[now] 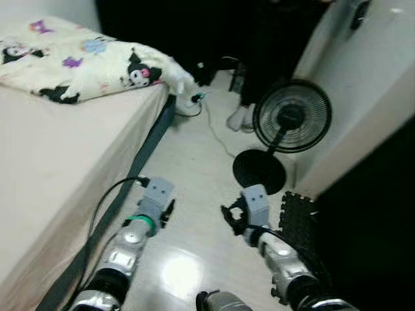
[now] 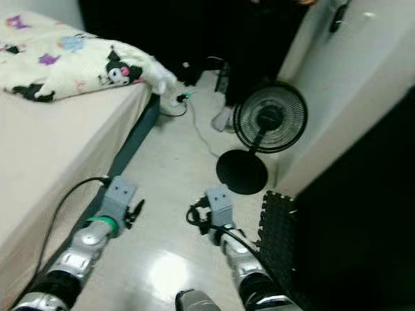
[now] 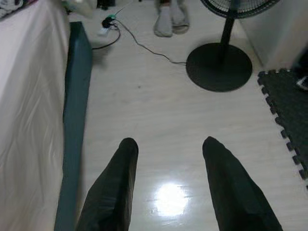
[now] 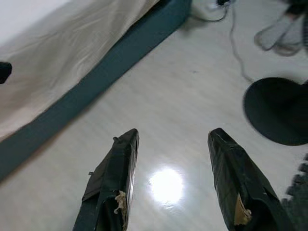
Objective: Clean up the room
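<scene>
Both grippers hang low over the pale glossy floor (image 1: 194, 175) between the bed and the fan. My left gripper (image 3: 168, 144) is open with nothing between its fingers; in the eye view it (image 1: 167, 211) sits close to the bed's dark blue base (image 1: 146, 152). My right gripper (image 4: 173, 137) is also open and empty, and stands (image 1: 231, 218) just short of the fan's round base. A pale pair of socks or socked feet (image 3: 171, 19) lies on the floor beyond, under dark cloth. A cream blanket with cartoon prints (image 1: 84, 61) is bunched on the bed.
A black standing fan (image 1: 292, 116) with a round base (image 1: 259, 170) stands right of centre by a white wall. A power strip (image 1: 194, 98) and its cable (image 1: 217, 136) trail across the floor. A black foam mat (image 1: 299, 220) lies at right. The beige bed (image 1: 52, 155) fills the left.
</scene>
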Robot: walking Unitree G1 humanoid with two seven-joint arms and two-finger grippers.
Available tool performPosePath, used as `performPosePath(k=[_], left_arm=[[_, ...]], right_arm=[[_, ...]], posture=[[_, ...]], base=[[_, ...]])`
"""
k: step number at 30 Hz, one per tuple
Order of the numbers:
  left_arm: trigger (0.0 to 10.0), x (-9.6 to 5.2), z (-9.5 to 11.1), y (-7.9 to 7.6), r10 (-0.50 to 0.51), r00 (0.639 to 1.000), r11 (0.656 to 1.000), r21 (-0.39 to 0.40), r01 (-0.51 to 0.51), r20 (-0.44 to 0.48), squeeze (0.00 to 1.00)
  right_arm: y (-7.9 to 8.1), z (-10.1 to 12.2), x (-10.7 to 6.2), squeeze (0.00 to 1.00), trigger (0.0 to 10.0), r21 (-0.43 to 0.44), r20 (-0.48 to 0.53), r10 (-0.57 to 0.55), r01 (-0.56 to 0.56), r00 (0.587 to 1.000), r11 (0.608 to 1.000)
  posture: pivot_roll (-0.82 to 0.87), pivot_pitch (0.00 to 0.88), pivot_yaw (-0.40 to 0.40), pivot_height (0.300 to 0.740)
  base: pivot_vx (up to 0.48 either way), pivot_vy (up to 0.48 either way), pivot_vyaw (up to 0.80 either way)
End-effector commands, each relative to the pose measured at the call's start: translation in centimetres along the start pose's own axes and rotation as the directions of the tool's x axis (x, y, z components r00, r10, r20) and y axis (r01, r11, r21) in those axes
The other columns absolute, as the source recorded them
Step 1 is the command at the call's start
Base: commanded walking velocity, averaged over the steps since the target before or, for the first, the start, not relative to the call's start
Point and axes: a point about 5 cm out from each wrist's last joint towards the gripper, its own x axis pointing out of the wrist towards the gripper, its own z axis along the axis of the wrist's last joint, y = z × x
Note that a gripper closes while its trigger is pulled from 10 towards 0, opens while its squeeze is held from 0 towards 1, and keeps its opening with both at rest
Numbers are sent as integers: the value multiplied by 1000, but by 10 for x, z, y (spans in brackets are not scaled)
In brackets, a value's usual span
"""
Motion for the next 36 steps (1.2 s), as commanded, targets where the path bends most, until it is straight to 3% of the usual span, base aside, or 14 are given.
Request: performPosePath(k=[1,29,34,36], left_arm=[[10000,-3,-10,-1,-5,999,1000,-1,5,-38,0],[10000,-2,-9,0,1,999,1000,11,0,-32,0],[10000,-2,-3,3,-21,1000,997,68,21,-3,0],[10000,-2,8,8,-36,998,990,137,30,46,0]], right_arm=[[3,-7,-2,0,10000,13,-19,4,-4,1000,1000],[4,-7,-2,0,10000,13,-16,1,-1,1000,1000],[3,1,0,0,10000,-8,29,-19,19,999,1000],[3,11,4,0,10000,-2,80,-49,49,996,999]], posture=[[-13,8,-8,740],[-12,7,8,740],[-6,7,41,740],[-2,6,76,740]], base=[[0,0,-744],[0,0,-747],[0,0,-748],[0,0,0]])
